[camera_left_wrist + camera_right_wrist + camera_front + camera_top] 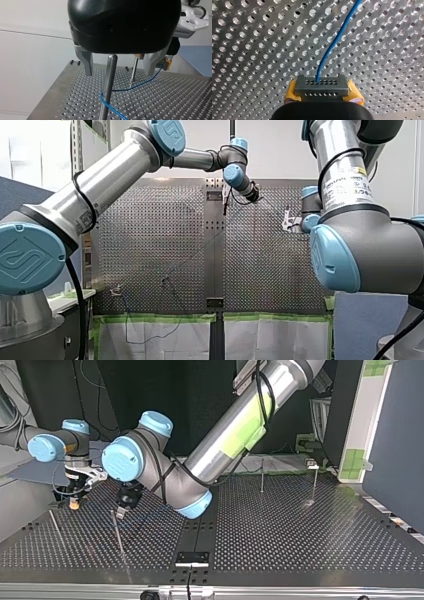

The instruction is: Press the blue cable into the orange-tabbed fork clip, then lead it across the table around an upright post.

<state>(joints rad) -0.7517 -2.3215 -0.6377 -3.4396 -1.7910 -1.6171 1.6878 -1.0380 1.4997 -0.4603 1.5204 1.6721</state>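
Note:
The blue cable (140,84) runs over the perforated table and bends around an upright metal post (108,82). My left gripper (119,75) hangs open over that post, its metal fingers (88,65) on either side and clear of post and cable. In the right wrist view the cable (329,47) ends in a grey perforated block with orange tabs, the fork clip (322,87), just ahead of my gripper's black body. At the top view's left my right gripper (75,491) stands over the orange piece (74,505). My left gripper (121,509) hangs beside it.
A second post (134,71) stands beyond the first, near my right gripper's orange part (168,63). Two more thin posts (262,475) (315,484) stand at the top view's right. A black bracket (192,557) sits at the table's middle seam.

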